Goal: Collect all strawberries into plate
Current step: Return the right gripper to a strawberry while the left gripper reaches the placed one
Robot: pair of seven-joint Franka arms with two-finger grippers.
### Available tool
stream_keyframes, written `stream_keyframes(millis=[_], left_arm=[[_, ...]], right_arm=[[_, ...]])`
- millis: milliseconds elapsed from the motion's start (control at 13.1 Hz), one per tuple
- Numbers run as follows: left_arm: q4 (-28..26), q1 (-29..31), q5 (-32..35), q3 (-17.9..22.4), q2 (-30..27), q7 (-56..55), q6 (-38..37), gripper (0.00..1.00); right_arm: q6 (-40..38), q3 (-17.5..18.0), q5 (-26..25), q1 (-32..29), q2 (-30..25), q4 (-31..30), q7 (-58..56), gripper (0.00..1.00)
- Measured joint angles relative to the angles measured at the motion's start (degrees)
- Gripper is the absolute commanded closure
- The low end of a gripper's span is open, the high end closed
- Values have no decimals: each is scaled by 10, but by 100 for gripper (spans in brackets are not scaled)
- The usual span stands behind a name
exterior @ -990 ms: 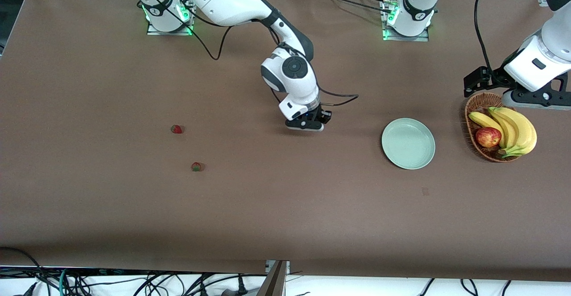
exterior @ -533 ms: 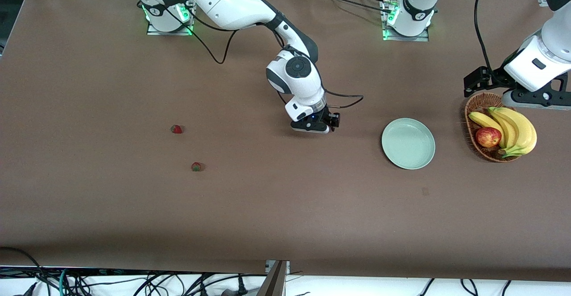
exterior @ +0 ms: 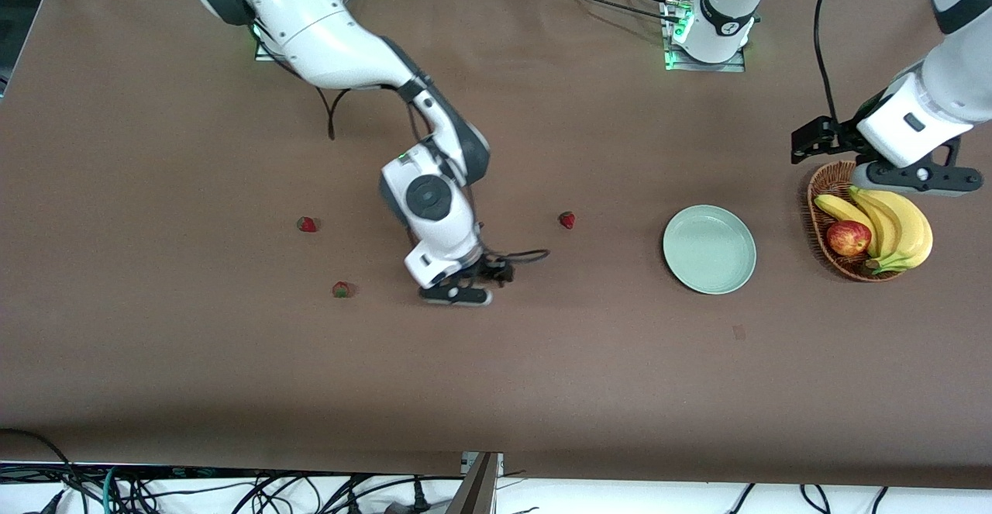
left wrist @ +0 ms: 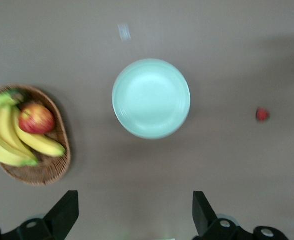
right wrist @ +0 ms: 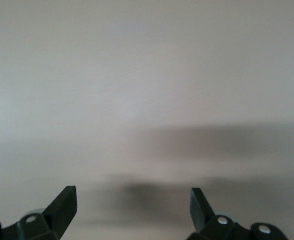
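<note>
nearest strawberry (exterior: 340,290): on the bare table toward the right arm's end, closest to the front camera.
right gripper (exterior: 457,295): fingers apart, nothing in them, low over the table, well away from that berry.
plate (exterior: 709,249): nothing in it yet, sits near the wicker basket (exterior: 823,204).
other two strawberries: one (exterior: 308,224) a bit farther from the camera, one (exterior: 567,220) between right gripper and plate.
left gripper (left wrist: 137,212): spread wide, waiting over the basket.
handling guess: tiny, light, soft, rolls easily; pinch gently across the red body, not the cap.
</note>
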Motion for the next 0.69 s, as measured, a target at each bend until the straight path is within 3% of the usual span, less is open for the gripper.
stream_keyframes(millis=[305, 457, 686], left_arm=[[-11, -17, -6, -40, 77, -28, 12, 0], [-13, -40, -7, -74, 129, -121, 79, 0], [-14, -132, -7, -91, 201, -293, 155, 0]], right_arm=[[-111, -7, -2, -100, -15, 0, -211, 0], [-134, -26, -11, -119, -15, 0, -267, 0], [-143, -55, -15, -119, -15, -10, -332, 0]])
